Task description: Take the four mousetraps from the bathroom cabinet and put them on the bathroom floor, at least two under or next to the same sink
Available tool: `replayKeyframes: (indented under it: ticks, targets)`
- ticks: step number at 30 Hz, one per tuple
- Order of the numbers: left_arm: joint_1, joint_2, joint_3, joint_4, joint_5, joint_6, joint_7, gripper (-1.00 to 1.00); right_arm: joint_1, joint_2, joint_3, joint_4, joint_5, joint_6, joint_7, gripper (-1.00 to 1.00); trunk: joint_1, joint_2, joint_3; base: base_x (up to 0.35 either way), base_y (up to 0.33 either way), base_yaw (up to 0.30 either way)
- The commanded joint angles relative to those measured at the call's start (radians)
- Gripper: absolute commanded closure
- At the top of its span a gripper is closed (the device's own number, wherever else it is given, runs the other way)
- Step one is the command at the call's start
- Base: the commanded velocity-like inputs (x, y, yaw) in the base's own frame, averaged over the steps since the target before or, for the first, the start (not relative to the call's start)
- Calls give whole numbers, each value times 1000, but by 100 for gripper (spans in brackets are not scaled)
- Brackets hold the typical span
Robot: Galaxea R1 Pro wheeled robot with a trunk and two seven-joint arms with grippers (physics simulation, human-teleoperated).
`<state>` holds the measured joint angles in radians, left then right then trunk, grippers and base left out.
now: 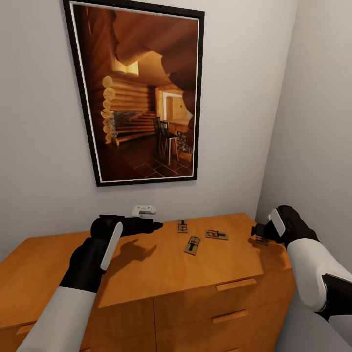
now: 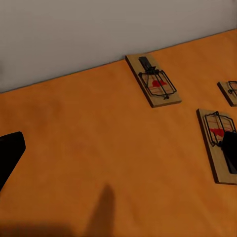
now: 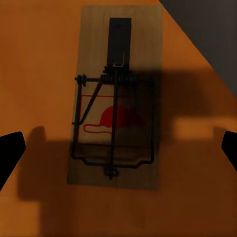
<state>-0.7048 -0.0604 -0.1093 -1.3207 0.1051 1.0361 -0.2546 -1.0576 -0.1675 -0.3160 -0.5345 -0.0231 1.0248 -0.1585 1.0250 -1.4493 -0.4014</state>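
On top of the cabinet (image 1: 146, 264), against the wall, four mousetraps (image 1: 192, 245) are laid flat. Above the end trap (image 3: 117, 98), the right gripper (image 1: 260, 233) is held spread, straddling it for pickup. The left gripper (image 1: 149, 226) hovers released.

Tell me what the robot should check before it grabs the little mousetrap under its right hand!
1. Right end effector open: ok, fingertips spread at both sides of the wrist view.
2. Mousetrap centred between them: ok.
3. Trap lying flat on the cabinet top: ok.
4. Distance from the cabinet's edge: not ok, it sits close to the right edge.
5. Other three mousetraps out of the way: ok, they lie apart.
6. Left end effector not blocking: ok, it hovers over the top, away from the right one.
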Motion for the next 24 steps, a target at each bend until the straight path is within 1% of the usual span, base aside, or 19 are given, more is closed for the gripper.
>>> replayKeyframes:
  ticks: [1, 24]
  targets:
    - [-1, 0, 0, 0, 8, 5, 4, -100, -1, 0, -5, -1, -3, 3, -5, -100, 0, -1, -1, 0, 0, 0]
    - [-1, 0, 0, 0, 8, 5, 5, -100, -1, 2, -11, 2, -2, -1, -6, -100, 0, -1, -1, 0, 0, 0]
